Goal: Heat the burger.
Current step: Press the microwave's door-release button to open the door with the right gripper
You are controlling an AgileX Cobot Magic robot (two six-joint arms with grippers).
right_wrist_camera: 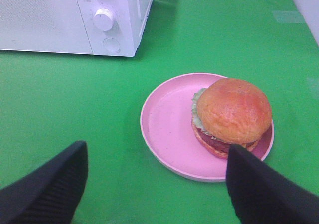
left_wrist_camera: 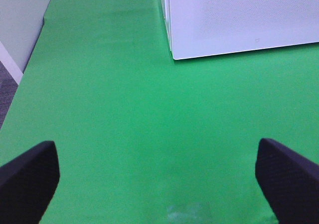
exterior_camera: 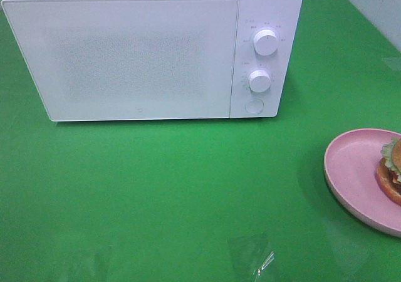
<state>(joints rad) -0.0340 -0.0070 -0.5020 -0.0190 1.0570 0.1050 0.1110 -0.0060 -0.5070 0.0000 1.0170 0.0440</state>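
The burger (right_wrist_camera: 232,114), with a glossy golden bun and green lettuce, sits on a pink plate (right_wrist_camera: 167,129). In the exterior high view only its edge (exterior_camera: 391,169) shows at the right border, on the plate (exterior_camera: 354,169). My right gripper (right_wrist_camera: 154,184) hovers open just short of the plate, nothing between its black fingers (right_wrist_camera: 47,186). The white microwave (exterior_camera: 150,50) stands at the back with its door shut. My left gripper (left_wrist_camera: 157,176) is open over bare green cloth, the microwave's corner (left_wrist_camera: 239,20) ahead of it. Neither arm shows in the exterior high view.
The green tablecloth (exterior_camera: 156,194) covers the table. Two white knobs (exterior_camera: 266,42) and a round button (exterior_camera: 254,106) sit on the microwave's right panel. A grey wall (left_wrist_camera: 20,20) borders the table's left side.
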